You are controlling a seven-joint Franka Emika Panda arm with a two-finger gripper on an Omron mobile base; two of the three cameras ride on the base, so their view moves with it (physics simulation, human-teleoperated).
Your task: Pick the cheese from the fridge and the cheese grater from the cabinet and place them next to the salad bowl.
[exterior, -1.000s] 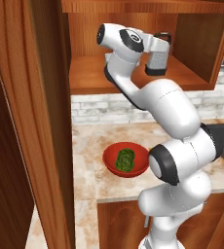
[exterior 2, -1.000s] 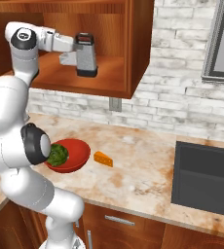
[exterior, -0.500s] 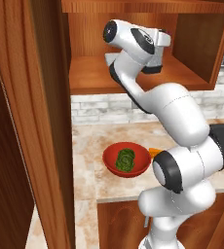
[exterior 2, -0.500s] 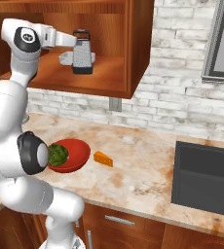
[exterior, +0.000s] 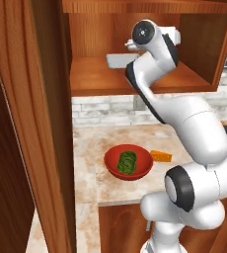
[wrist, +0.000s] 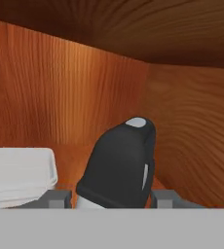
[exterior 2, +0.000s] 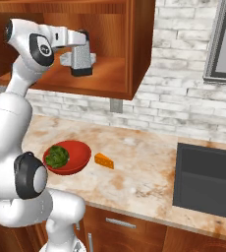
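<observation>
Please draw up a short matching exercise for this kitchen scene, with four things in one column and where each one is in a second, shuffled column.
Things:
1. cheese
2. grater
3. bowl
4. white tray

Places:
A. far back on the cabinet shelf
B. between the tool's fingers, at the open cabinet
C. on the counter, holding green salad
D. on the counter, just beside the red dish

Pairs: 1-D, 2-B, 3-C, 4-A
</observation>
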